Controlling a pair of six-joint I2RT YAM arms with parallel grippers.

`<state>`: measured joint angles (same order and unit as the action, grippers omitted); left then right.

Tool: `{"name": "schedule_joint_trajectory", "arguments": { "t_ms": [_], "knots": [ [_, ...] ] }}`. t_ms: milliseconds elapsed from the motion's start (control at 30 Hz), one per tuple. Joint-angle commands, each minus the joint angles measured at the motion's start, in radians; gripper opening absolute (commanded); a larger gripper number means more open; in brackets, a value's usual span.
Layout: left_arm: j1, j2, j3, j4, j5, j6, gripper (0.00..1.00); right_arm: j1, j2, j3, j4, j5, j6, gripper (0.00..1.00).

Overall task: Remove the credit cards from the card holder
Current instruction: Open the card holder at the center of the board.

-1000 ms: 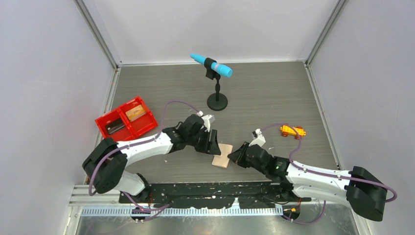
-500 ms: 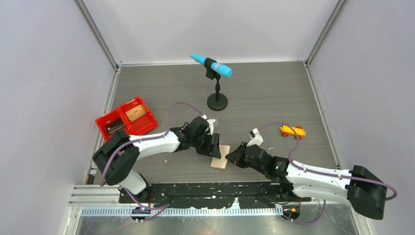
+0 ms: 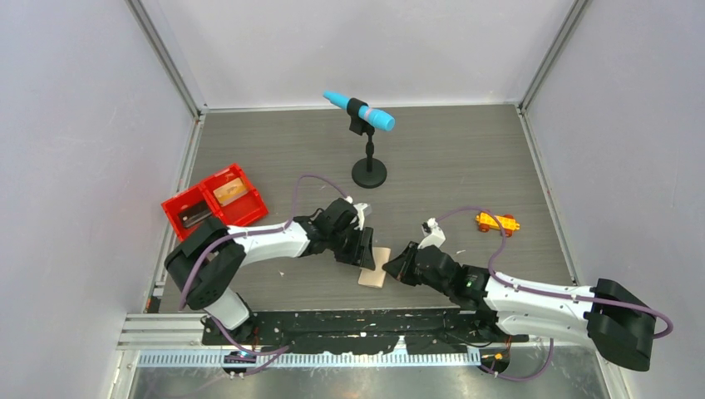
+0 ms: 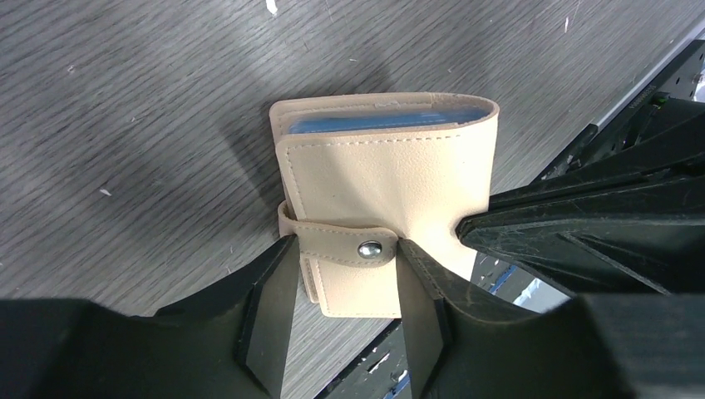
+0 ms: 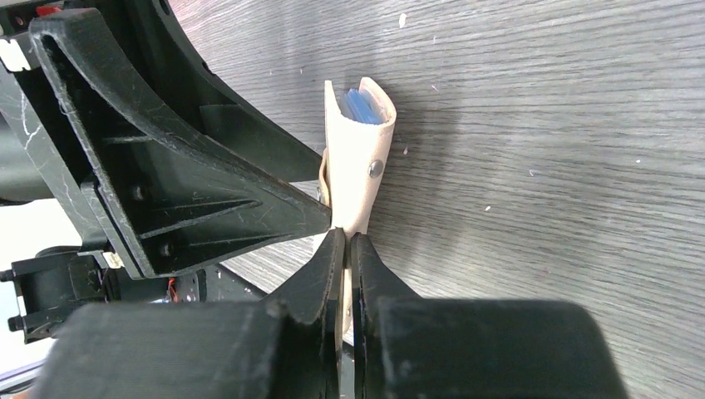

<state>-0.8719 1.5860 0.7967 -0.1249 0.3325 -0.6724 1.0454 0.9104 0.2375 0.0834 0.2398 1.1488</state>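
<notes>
The tan card holder (image 3: pixel 375 268) is closed, its snap tab (image 4: pixel 345 247) fastened, with blue-grey sleeves (image 4: pixel 382 123) showing at its open end. It is held at a slant between both grippers. My left gripper (image 3: pixel 359 249) has closed in on the tab, one finger (image 4: pixel 266 291) touching each end of it. My right gripper (image 5: pixel 348 241) is shut on the holder's thin near edge (image 5: pixel 357 166). A tan-orange card (image 3: pixel 229 190) and a dark card (image 3: pixel 195 216) lie in the red tray. Any cards inside the holder are hidden.
The red two-compartment tray (image 3: pixel 211 202) sits at the left. A blue microphone on a black stand (image 3: pixel 368 158) stands behind the grippers. An orange-yellow toy car (image 3: pixel 496 222) lies at the right. The black mounting rail runs along the near table edge.
My left arm has come down, bringing its gripper onto the holder's tab. The holder and my right gripper shifted slightly left.
</notes>
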Motion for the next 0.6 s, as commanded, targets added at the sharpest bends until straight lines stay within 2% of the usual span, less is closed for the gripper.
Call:
{"name": "schedule_joint_trajectory", "arguments": {
  "t_ms": [0,233,400,567],
  "knots": [
    [-0.007,0.010,0.027,0.026,0.009,0.011,0.44,0.008,0.001,0.035,0.090,-0.016,-0.016,0.05],
    [-0.007,-0.006,0.029,-0.002,-0.011,0.021,0.25,0.008,-0.022,0.017,0.082,-0.001,-0.020,0.05],
    [-0.007,-0.031,0.025,-0.034,-0.042,0.032,0.18,0.008,-0.047,0.006,0.041,0.019,-0.023,0.05],
    [-0.007,-0.061,0.011,-0.047,-0.057,0.035,0.06,0.008,-0.097,-0.016,0.000,0.057,-0.031,0.05]
  ]
}}
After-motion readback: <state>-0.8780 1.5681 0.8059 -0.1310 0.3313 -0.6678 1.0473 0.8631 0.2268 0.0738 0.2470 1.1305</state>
